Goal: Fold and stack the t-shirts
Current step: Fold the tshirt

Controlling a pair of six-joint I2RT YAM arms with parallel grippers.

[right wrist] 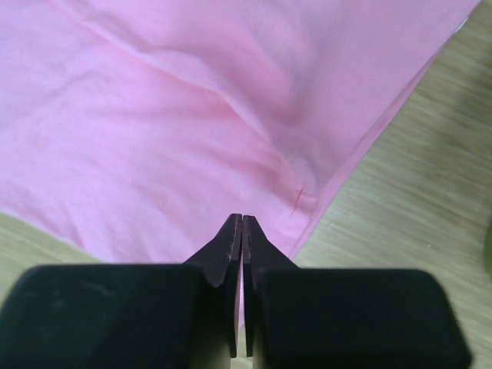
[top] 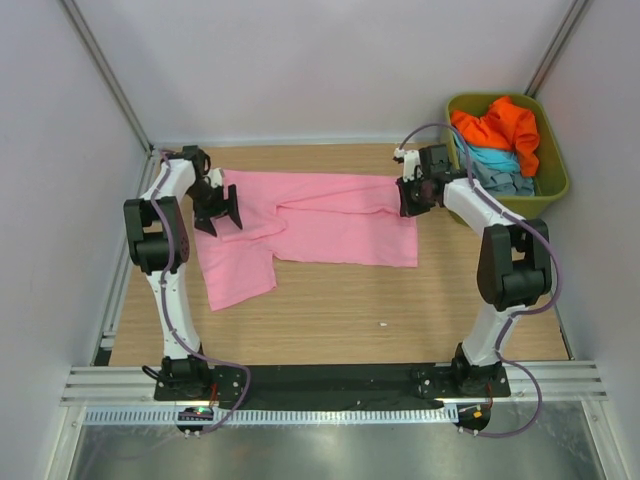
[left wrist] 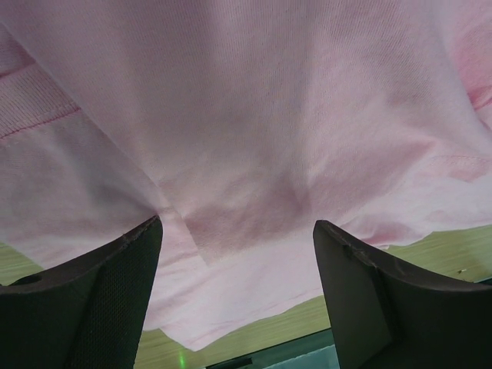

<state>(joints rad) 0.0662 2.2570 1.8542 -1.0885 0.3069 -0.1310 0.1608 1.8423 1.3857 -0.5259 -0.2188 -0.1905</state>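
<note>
My right hand (right wrist: 242,224) is shut empty above the pink t-shirt (top: 320,225), so I should pinch the cloth with that hand, squeeze my spread-apart left hand (left wrist: 238,227) onto it too, then lift both evenly.

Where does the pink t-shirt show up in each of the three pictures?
Top view: the pink t-shirt lies spread across the middle of the wooden table.
Left wrist view: the shirt fills most of the picture, behind the open left gripper.
Right wrist view: it covers the upper left; the right gripper is shut above it, holding nothing.
Shared landmark: the wooden table beside the shirt's edge.
</note>
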